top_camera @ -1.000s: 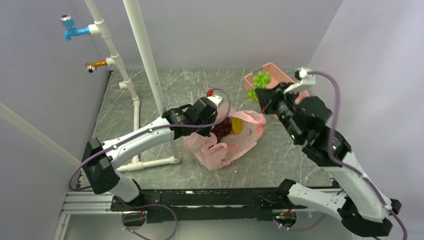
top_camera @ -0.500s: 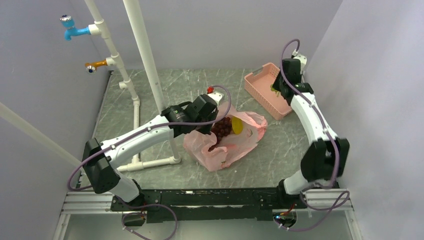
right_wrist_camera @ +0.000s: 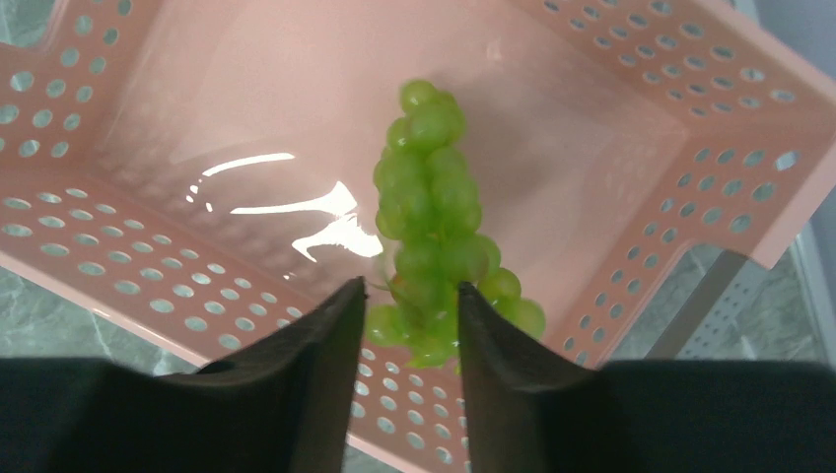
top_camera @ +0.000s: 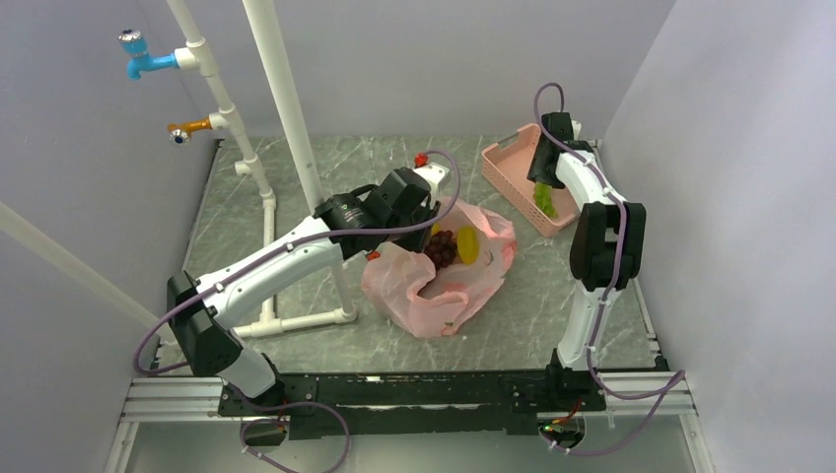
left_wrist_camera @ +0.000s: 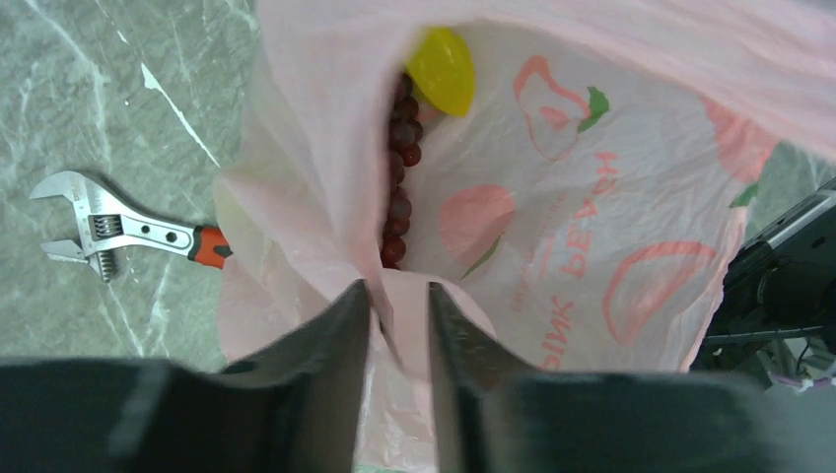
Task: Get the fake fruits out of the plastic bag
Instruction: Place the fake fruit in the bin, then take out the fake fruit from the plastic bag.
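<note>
Light green grape bunch [right_wrist_camera: 426, 212]: its long axis runs straight out from between the fingers of the right gripper [right_wrist_camera: 406, 315]. The narrow tip is farthest from them and the broad end lies at the fingertips. It hangs over the floor of the basket [right_wrist_camera: 197, 108], at the far right of the table [top_camera: 296, 187].
Right gripper: opening about the broad end of the green bunch, one finger on each side, with grapes against both.
Dark red-purple grape bunch [left_wrist_camera: 397, 187]: inside the plastic bag [left_wrist_camera: 592, 197], with its long axis along the bag's inner fold. One end is near the left gripper [left_wrist_camera: 396, 301] and the other touches a yellow fruit [left_wrist_camera: 441, 69].
Yellow fruits: two inside the bag, one at the far end of the dark bunch, partly hidden by the bag's rim.
Plastic bag: crumpled at mid-table, with the mouth open upward and toward the far wall. The film is translucent pink with peach prints.
Left gripper: opening at a fold of the bag's rim, with film loose between the two fingers.
Wrench [left_wrist_camera: 128, 232]: flat on the table just beside the bag. Its head points away from the bag and its red handle end disappears under the film.
Surface: grey-green with pale marble veins.
Room: pale lilac walls [top_camera: 444, 59] on three sides. White pipes [top_camera: 281, 99] rise at the left rear, carrying a blue tap [top_camera: 138, 61] and an orange tap [top_camera: 187, 128].
Count: four fruits in view (one green bunch, one dark bunch, two yellow). There is one bag, one basket, one wrench, two taps and two grippers.
</note>
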